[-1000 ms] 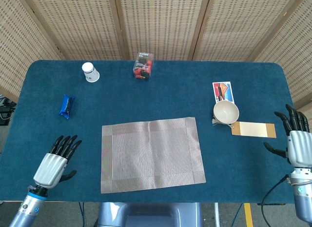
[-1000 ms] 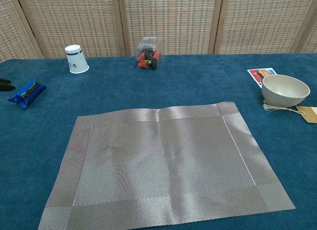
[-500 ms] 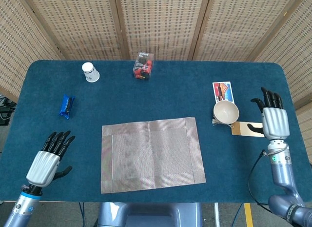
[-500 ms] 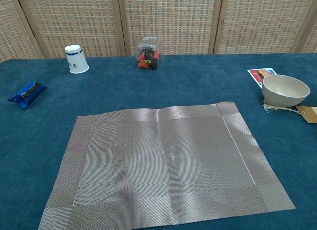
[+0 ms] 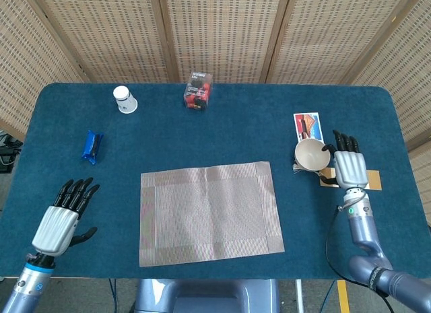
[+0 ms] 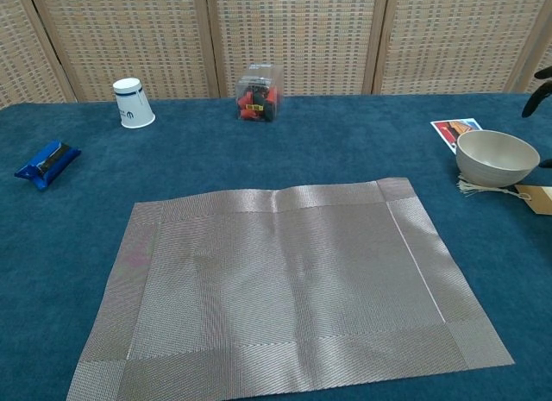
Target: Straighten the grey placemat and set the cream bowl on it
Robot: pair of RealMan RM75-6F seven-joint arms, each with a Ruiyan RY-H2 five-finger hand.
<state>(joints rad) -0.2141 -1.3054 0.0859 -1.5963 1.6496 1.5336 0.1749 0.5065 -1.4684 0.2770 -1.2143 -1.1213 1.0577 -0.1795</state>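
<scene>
The grey placemat [image 5: 210,212] [image 6: 285,285] lies flat in the middle of the blue table, slightly skewed, with a shallow crease running front to back through its middle. The cream bowl [image 5: 312,153] [image 6: 496,158] stands upright off the mat, to its right. My right hand [image 5: 348,168] hovers just right of the bowl with fingers spread, holding nothing; only a dark fingertip [image 6: 542,76] of it shows at the chest view's right edge. My left hand [image 5: 62,219] is open near the front left corner, well left of the mat.
A tan card [image 5: 372,181] lies under my right hand and a picture card [image 5: 308,126] sits behind the bowl. At the back stand a white paper cup [image 5: 124,99] and a clear box of red items [image 5: 198,90]. A blue packet [image 5: 92,145] lies left.
My right hand has swept in from the table's right edge to just beside the bowl. My left hand has stayed near the front left corner. Mat and bowl have not moved.
</scene>
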